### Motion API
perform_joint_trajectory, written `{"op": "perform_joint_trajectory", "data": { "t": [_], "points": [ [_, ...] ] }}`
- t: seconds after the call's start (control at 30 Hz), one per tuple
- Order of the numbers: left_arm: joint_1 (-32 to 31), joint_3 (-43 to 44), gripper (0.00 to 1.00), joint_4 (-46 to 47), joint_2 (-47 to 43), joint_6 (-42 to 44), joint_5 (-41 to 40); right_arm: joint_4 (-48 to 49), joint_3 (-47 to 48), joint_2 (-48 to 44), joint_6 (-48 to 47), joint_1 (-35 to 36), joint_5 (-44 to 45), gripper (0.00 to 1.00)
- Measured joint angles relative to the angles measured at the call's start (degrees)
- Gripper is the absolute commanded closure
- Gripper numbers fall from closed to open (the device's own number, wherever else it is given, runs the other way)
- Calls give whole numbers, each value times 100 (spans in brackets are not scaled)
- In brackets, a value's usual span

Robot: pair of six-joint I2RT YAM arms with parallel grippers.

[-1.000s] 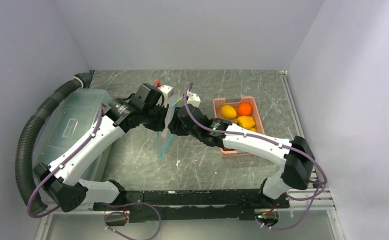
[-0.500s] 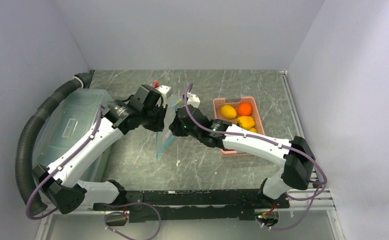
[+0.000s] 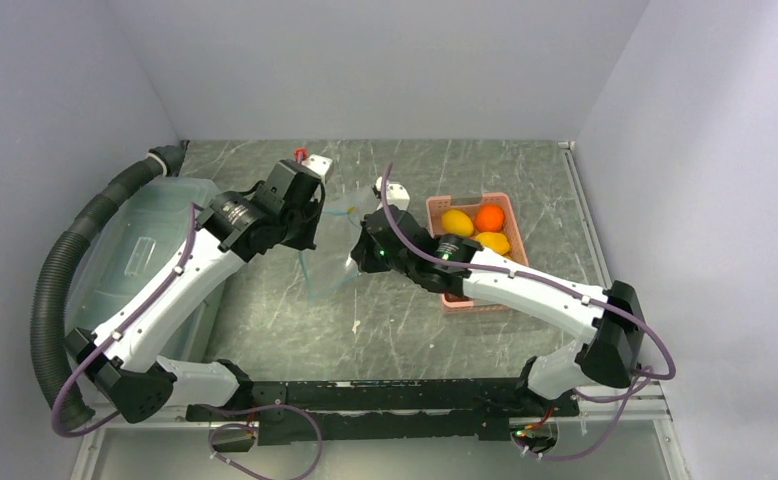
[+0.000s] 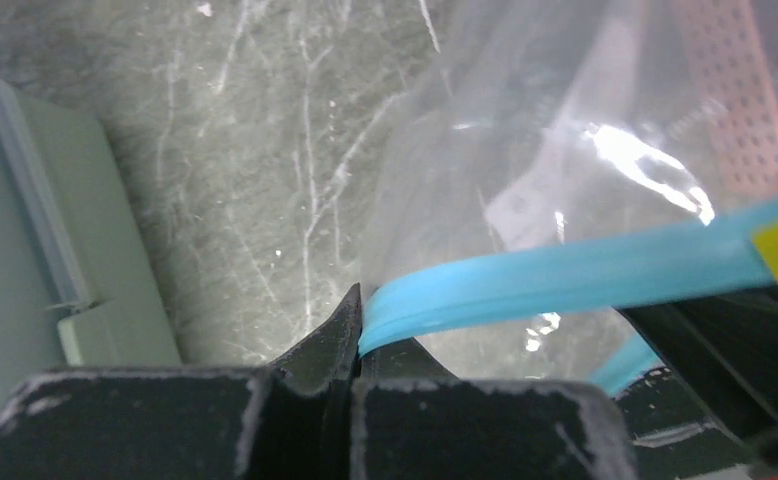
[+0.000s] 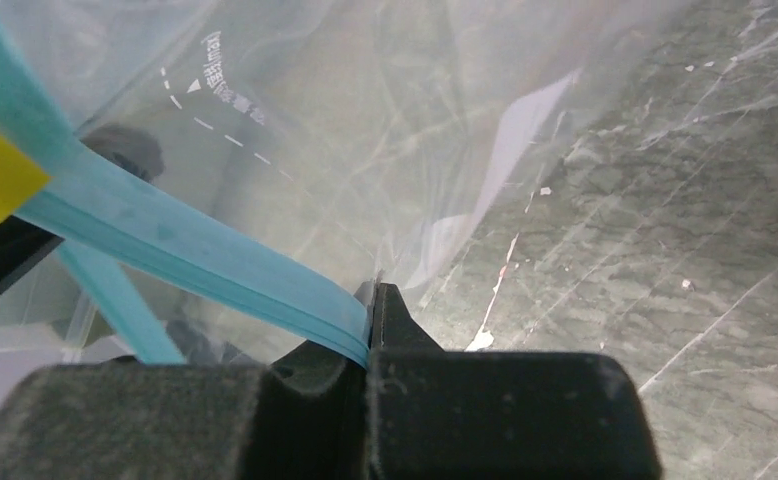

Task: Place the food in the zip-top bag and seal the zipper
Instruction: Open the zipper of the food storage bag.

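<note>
Centrally, my left gripper is pinched tight on the narrow teal-blue zipper strip of the clear, crinkly plastic zip-top bag — my right gripper clamps that strip too. The bag hangs between them. At three o'clock of it, well apart, the toy food — yellow lemon, orange ball, yellow bell pepper — lies in the pink perforated basket.
</note>
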Motion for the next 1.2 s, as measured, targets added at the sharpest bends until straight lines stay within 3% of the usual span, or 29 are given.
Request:
{"op": "perform_joint_trajectory", "data": {
  "t": [0.53,0.9,1.2],
  "points": [
    [-15,125,100,-149,444,181,-671,-446,17,-702,-354,0,-562,100],
    [-26,96,100,50,365,133,83,-848,319,-691,-636,0,-634,100],
    [-26,81,100,127,-81,-35,627,-1202,1106,-125,-1106,-55,-752,100]
  ]
}}
